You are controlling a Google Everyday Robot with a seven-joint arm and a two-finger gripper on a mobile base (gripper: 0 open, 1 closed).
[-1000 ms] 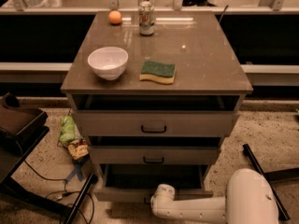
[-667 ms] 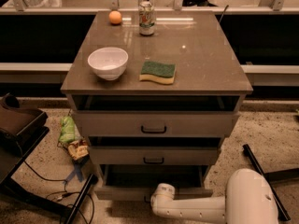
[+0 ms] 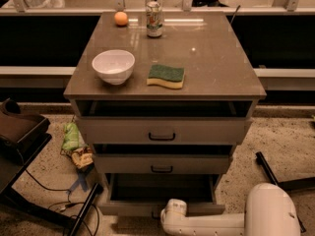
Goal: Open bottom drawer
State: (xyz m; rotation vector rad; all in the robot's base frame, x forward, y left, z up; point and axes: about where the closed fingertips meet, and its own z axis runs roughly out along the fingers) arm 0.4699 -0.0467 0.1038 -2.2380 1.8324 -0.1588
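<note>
The grey-beige cabinet (image 3: 162,58) has three drawers, all standing partly out. The bottom drawer (image 3: 123,209) is pulled out the farthest, and its dark inside (image 3: 162,187) shows from above. My white arm (image 3: 216,224) reaches in from the lower right along the floor. Its wrist (image 3: 173,209) is right against the middle of the bottom drawer's front. The gripper (image 3: 156,213) is at the drawer's handle, mostly hidden behind the wrist. The middle drawer (image 3: 162,165) and top drawer (image 3: 162,131) each show a black bar handle.
On the cabinet top are a white bowl (image 3: 113,66), a green-and-yellow sponge (image 3: 166,76), a can (image 3: 154,19) and an orange (image 3: 121,18). Snack bags (image 3: 75,142), cables and a dark piece of furniture (image 3: 19,132) lie at the left. A black bar (image 3: 269,170) lies on the floor at the right.
</note>
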